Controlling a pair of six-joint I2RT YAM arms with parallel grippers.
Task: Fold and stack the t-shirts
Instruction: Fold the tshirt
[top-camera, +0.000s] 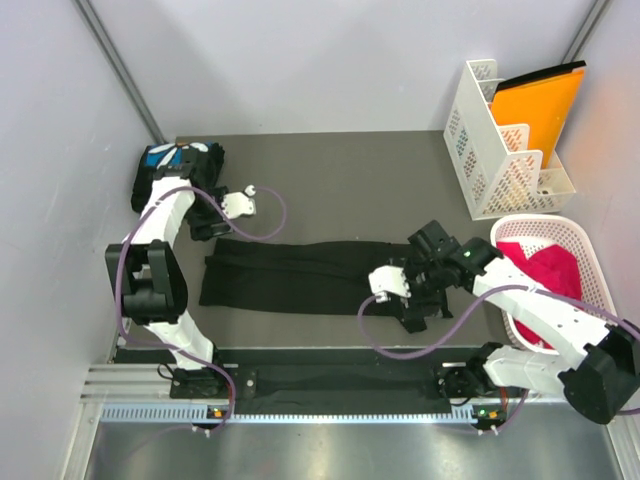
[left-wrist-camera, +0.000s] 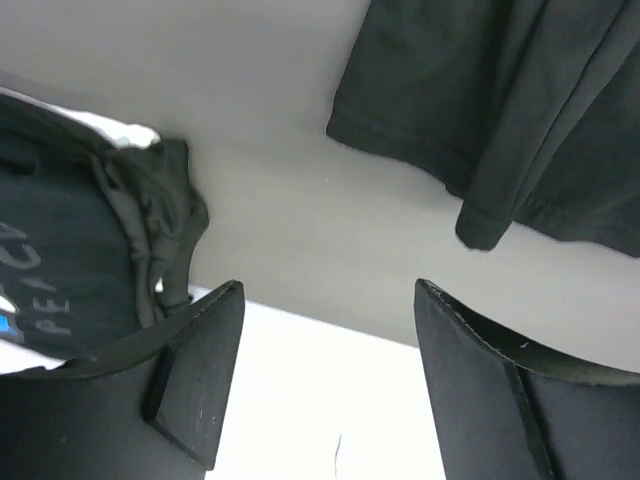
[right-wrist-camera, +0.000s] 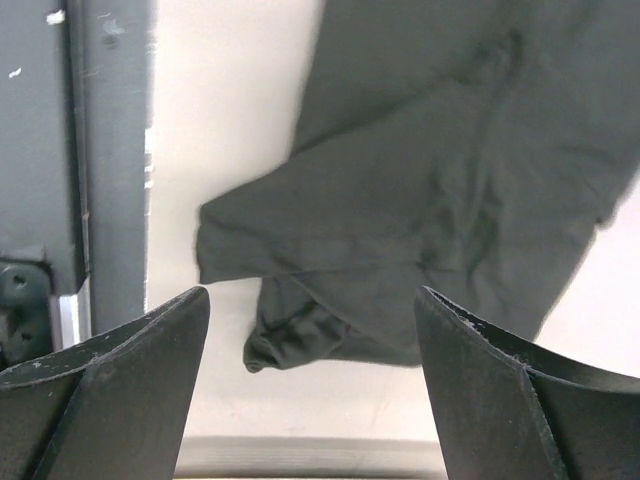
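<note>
One black t-shirt (top-camera: 300, 275) lies across the middle of the table, folded into a long strip. Its left end (left-wrist-camera: 500, 110) shows at the upper right of the left wrist view. Its right end, with a bunched sleeve (right-wrist-camera: 300, 335), lies under the right wrist camera. A second t-shirt (top-camera: 175, 165), folded with a blue print on top, sits in the far left corner; white text shows on it (left-wrist-camera: 50, 270). My left gripper (top-camera: 208, 222) (left-wrist-camera: 328, 290) is open just off the strip's left end, holding nothing. Over the strip's right end, my right gripper (top-camera: 415, 300) (right-wrist-camera: 312, 295) also stands open and empty.
A white basket (top-camera: 575, 235) holding red cloth (top-camera: 540, 265) stands at the right edge. Behind it is a white rack (top-camera: 490, 150) with an orange folder (top-camera: 535, 105). White walls close the left and back sides. A metal rail (top-camera: 330, 385) (right-wrist-camera: 110, 160) runs along the near edge.
</note>
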